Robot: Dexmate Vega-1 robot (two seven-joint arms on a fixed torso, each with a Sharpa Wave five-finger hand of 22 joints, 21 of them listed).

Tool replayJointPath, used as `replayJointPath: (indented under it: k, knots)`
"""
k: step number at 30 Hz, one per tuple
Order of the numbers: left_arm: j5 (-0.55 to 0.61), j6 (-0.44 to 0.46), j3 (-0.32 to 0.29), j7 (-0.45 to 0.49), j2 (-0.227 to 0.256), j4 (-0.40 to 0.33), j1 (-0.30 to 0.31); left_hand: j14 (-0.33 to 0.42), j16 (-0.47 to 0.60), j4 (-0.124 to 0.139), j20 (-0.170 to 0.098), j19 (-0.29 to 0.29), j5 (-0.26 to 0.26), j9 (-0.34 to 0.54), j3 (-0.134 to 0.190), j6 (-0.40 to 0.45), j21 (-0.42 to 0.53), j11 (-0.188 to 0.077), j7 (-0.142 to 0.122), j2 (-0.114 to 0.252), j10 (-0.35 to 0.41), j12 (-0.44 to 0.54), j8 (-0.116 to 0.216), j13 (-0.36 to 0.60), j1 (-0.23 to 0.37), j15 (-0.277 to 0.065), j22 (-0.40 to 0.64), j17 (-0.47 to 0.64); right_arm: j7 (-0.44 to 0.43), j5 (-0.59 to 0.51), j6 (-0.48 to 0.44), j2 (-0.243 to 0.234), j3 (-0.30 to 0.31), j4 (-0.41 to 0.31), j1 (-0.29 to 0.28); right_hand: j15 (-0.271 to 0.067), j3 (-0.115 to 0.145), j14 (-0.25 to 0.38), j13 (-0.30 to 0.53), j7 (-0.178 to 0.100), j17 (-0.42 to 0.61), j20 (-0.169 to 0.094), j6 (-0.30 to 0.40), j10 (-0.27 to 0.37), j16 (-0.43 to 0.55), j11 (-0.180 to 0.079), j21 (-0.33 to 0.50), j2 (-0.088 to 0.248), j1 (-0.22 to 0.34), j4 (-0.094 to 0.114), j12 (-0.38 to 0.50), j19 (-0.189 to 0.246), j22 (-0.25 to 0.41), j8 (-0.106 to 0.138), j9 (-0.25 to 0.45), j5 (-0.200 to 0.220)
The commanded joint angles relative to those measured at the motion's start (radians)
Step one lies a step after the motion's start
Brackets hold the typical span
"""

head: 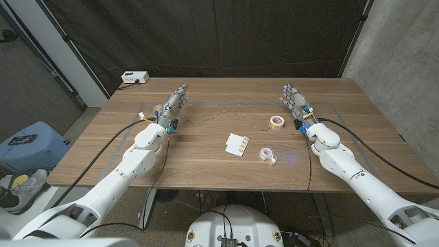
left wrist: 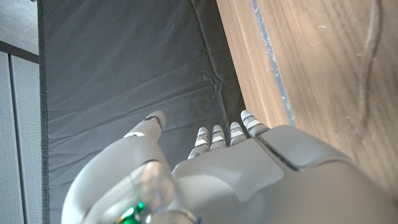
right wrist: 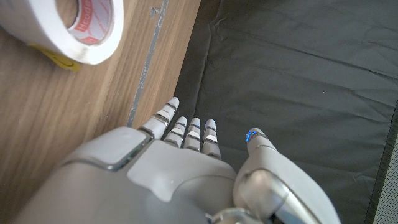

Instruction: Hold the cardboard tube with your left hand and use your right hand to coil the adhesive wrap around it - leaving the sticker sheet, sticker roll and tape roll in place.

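My left hand [head: 174,104] stands at the far left of the table, fingers straight and apart, holding nothing; its fingertips [left wrist: 214,132] stop short of the table's far edge. My right hand [head: 295,103] stands likewise at the far right, holding nothing. A white roll with yellow stickers [head: 276,121] lies just inward of the right hand, and it is close beside that hand [right wrist: 81,25] in the right wrist view. Mid-table lies a white sticker sheet [head: 238,144], with a small clear tape roll [head: 267,154] to its right. A thin dark strand [head: 223,116] runs across the table between the hands.
A wooden table [head: 206,171] with a taped blue outline [head: 343,113]. A small white box [head: 134,77] sits on the far left corner. A black curtain hangs behind. A blue bin [head: 27,145] stands on the floor at the left.
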Motion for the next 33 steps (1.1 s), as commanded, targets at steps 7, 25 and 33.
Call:
replayJointPath:
  k: [7,25,33]
  knots:
    - [0.007,0.010,-0.029,0.009,0.060,-0.076,0.047,0.015,0.008,-0.027,0.003,0.004,0.021,0.005,0.013,0.004,-0.007,-0.005,0.005,0.001,0.017,0.009,0.009,0.008,0.023,-0.012,0.003,0.006,-0.009,-0.012,0.003,0.004,-0.006,-0.005,0.000,-0.032,0.008,0.000,0.005,-0.003,0.004,-0.042,0.007,-0.003,0.007,-0.002,0.006,-0.005,0.009,0.001,0.001,0.003,0.006,0.000,0.004,0.003]
    - [0.024,0.008,-0.047,-0.057,0.142,-0.098,0.046,0.016,0.002,-0.103,-0.013,0.013,0.092,0.004,0.066,0.012,-0.017,-0.023,-0.002,0.005,0.027,0.011,0.011,0.011,0.087,-0.031,0.003,0.008,-0.038,-0.036,0.002,0.023,-0.023,-0.012,0.006,-0.032,0.014,-0.001,0.005,-0.004,0.003,-0.040,0.005,-0.012,0.006,-0.004,0.006,-0.007,0.009,0.000,-0.001,0.001,0.006,-0.001,0.004,0.002]
    - [0.037,0.012,-0.046,-0.108,0.185,-0.099,0.030,0.016,0.002,-0.125,-0.013,0.014,0.113,0.004,0.081,0.016,-0.020,-0.025,-0.003,0.002,0.032,0.013,0.012,0.012,0.107,-0.032,0.003,0.008,-0.055,-0.045,0.004,0.032,-0.028,-0.016,0.003,-0.033,0.016,-0.001,0.005,-0.004,0.003,-0.040,0.003,-0.012,0.006,-0.004,0.006,-0.008,0.010,-0.001,-0.001,0.001,0.006,-0.002,0.004,0.002]
